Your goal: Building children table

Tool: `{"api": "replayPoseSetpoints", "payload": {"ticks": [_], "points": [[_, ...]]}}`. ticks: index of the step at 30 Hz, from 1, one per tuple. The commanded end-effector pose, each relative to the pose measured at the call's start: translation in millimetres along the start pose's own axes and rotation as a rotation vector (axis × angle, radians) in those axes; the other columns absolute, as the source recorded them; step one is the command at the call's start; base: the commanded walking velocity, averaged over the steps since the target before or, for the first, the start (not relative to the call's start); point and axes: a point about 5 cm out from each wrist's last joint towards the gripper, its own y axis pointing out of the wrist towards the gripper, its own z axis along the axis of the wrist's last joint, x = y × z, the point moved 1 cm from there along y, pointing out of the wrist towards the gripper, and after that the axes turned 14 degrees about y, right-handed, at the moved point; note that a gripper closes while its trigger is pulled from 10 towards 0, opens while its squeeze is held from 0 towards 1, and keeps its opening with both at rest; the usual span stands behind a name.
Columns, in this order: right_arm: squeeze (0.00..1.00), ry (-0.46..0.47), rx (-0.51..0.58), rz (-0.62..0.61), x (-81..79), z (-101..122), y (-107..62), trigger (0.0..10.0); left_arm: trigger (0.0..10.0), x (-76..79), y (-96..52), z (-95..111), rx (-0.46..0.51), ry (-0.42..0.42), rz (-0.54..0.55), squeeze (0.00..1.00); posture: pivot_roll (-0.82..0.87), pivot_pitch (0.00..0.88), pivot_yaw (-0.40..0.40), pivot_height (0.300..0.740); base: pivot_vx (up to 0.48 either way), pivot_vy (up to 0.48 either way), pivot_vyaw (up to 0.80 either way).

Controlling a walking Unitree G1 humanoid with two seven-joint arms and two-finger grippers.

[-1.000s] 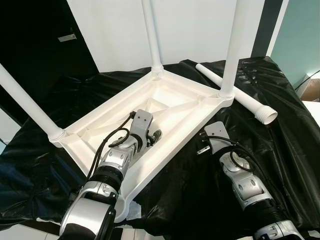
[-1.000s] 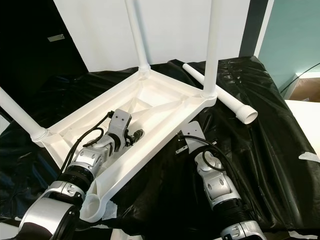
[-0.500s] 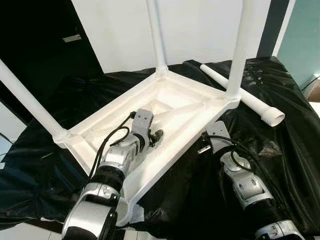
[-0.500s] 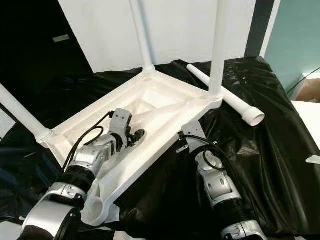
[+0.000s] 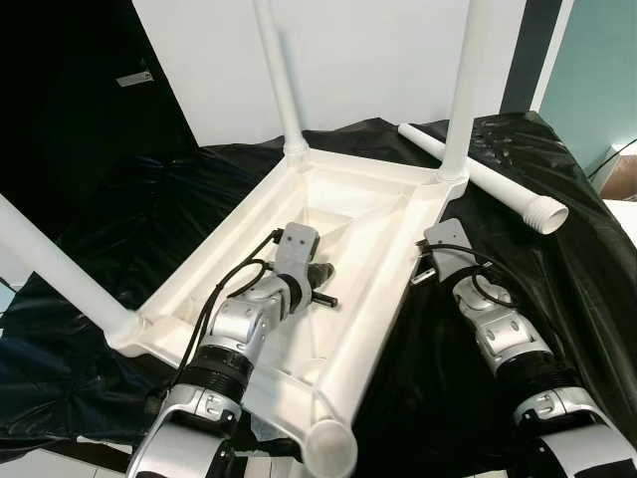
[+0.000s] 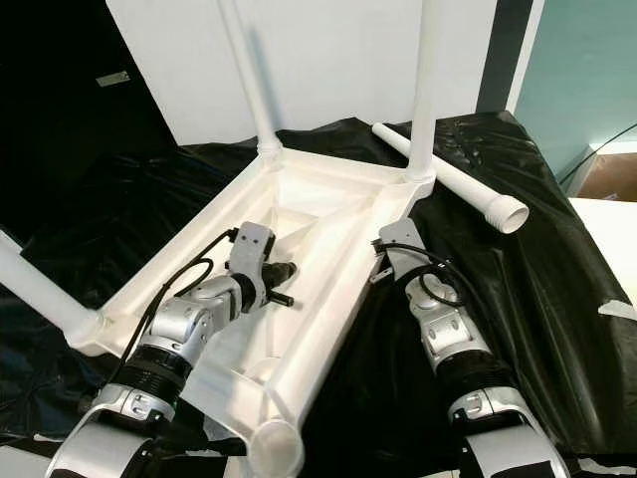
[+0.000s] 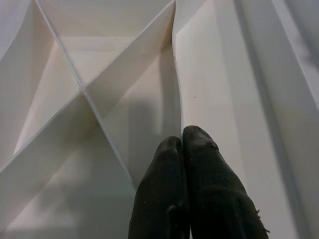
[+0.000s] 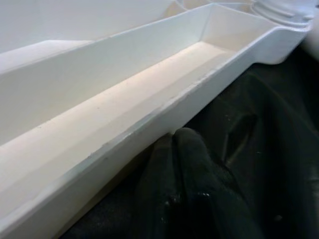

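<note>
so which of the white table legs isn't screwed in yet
The loose leg lying flat on the black sheet, behind the table's far right corner. The other three stand upright in corner sockets of the upturned tabletop.

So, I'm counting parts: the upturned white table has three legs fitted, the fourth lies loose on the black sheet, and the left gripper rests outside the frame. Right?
Not quite: the left gripper rests inside the table frame, fingers shut against the ribs, as the left wrist view shows. Three legs are fitted and the loose leg lies on the black sheet.
</note>
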Motion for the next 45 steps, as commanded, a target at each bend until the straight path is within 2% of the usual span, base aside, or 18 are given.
{"api": "replayPoseSetpoints", "payload": {"ticks": [1,5,7,8,16,17,19,20,22,25,26,27,28,35,36,37,44,45], "points": [[0.00,-0.010,0.087,0.168,-28.5,23.6,8.5,10.0,4.8,30.8,-3.1,-12.4,0.006,-0.047,-0.318,0.00,-0.05,0.000,0.123,0.740,0.000,0.000,0.00],[0.00,-0.023,0.129,0.231,-34.4,35.3,11.6,10.0,4.8,33.9,-6.8,-12.1,0.003,-0.060,-0.316,0.00,-0.04,0.000,0.120,0.740,0.000,0.000,0.00],[0.00,-0.027,0.136,0.220,-32.3,37.4,14.0,10.0,9.2,28.4,-6.6,-10.8,0.009,-0.042,-0.255,0.00,-0.04,0.000,0.118,0.740,0.000,0.000,0.00],[0.00,-0.028,0.140,0.213,-33.0,36.2,13.5,10.0,10.0,19.9,-4.5,-5.5,0.051,-0.016,-0.183,0.00,-0.04,0.000,0.119,0.740,0.000,0.000,0.00],[0.00,-0.004,0.177,0.177,-36.6,34.2,7.5,10.0,10.0,-0.4,-16.7,26.6,0.294,0.017,-0.099,0.00,-0.06,0.000,0.125,0.740,0.000,0.000,0.00],[0.00,0.006,0.185,0.166,-37.9,33.6,4.6,10.0,10.0,3.3,-25.0,31.6,0.341,0.032,-0.169,0.13,-0.06,0.000,0.126,0.740,0.000,0.000,0.00],[0.00,0.006,0.185,0.166,-37.9,33.6,4.6,10.0,10.0,3.3,-25.0,31.6,0.341,0.032,-0.169,0.13,-0.06,0.000,0.126,0.740,0.000,0.000,0.00],[0.00,0.015,0.193,0.155,-38.7,32.6,2.1,10.0,10.0,9.0,-34.3,34.6,0.383,0.047,-0.247,0.29,-0.06,0.000,0.127,0.740,0.000,0.000,0.00],[0.00,0.021,0.200,0.131,-39.0,30.2,-1.5,10.0,10.0,15.3,-44.9,36.5,0.424,0.055,-0.329,0.30,-0.07,0.000,0.128,0.740,0.000,0.000,0.00],[0.00,0.019,0.207,0.101,-39.2,26.3,-6.6,10.0,10.0,21.6,-56.2,37.5,0.468,0.065,-0.402,0.29,-0.07,0.000,0.125,0.740,0.000,0.000,0.00],[0.00,0.013,0.205,0.088,-39.5,23.4,-8.9,10.0,10.0,21.0,-57.6,37.5,0.482,0.070,-0.396,0.16,-0.07,0.000,0.124,0.740,0.000,0.000,0.00],[0.00,0.013,0.205,0.088,-39.5,23.4,-8.9,10.0,10.0,21.0,-57.6,37.5,0.482,0.070,-0.396,0.16,-0.07,0.000,0.124,0.740,0.000,0.000,0.00],[0.00,0.006,0.191,0.073,-40.6,18.0,-11.5,10.0,10.0,17.9,-54.5,33.0,0.460,0.068,-0.365,0.00,-0.07,0.000,0.124,0.740,0.000,0.000,0.00],[0.00,0.003,0.177,0.063,-41.2,16.5,-11.1,10.0,10.0,15.5,-39.6,18.4,0.356,0.123,-0.284,0.05,-0.07,0.000,0.120,0.740,0.000,0.000,0.00],[0.00,0.003,0.178,0.060,-41.3,17.9,-11.1,10.0,10.0,16.1,-38.9,17.6,0.348,0.130,-0.276,0.92,-0.07,0.000,0.120,0.740,0.000,0.000,0.00],[0.00,0.004,0.181,0.058,-41.1,19.9,-10.7,10.0,10.0,17.1,-37.6,17.9,0.346,0.125,-0.267,1.00,-0.07,0.000,0.119,0.740,0.000,0.000,0.00],[0.00,0.005,0.189,0.050,-41.2,25.1,-9.6,10.0,10.0,16.7,-32.5,27.4,0.373,0.115,-0.187,1.00,-0.07,0.000,0.116,0.740,0.000,0.000,0.00],[0.00,0.004,0.188,0.046,-41.2,24.8,-10.3,10.0,10.0,12.7,-34.3,32.6,0.400,0.091,-0.167,0.00,-0.07,0.000,0.115,0.740,0.000,0.000,0.00]]}}
